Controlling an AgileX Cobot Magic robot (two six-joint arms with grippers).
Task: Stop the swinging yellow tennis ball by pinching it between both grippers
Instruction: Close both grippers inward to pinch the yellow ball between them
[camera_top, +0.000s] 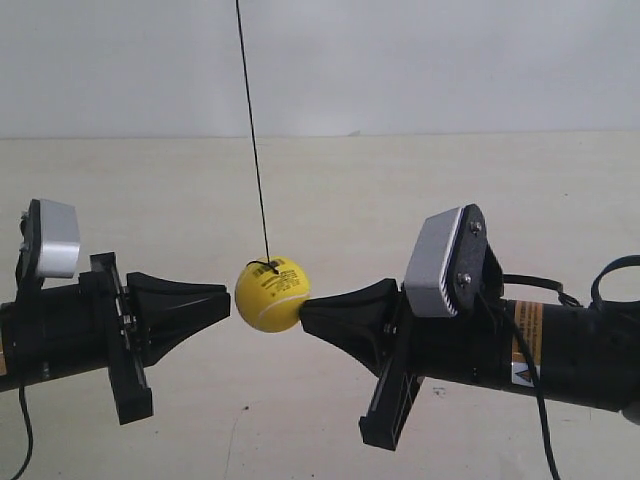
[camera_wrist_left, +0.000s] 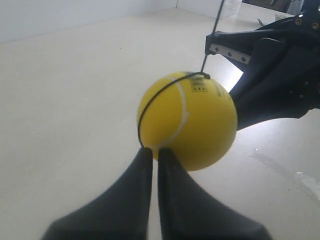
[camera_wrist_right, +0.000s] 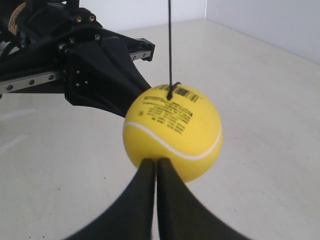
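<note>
Yellow tennis ball hangs on a thin black cord above the pale desk in the exterior view. It sits right between two black arms. The end effector at the exterior view's left points its tip at one side of the ball, so close that it almost touches. The end effector at the exterior view's right touches the other side.

In the left wrist view, the left end effector has its two fingers squeezed together (only a thin slit shows), and the tips stop just short of the ball. The right end effector is behind the ball.

In the right wrist view, the right end effector is squeezed closed too, tips against the ball. A barcode label sits on top. The left end effector is on the far side.
</note>
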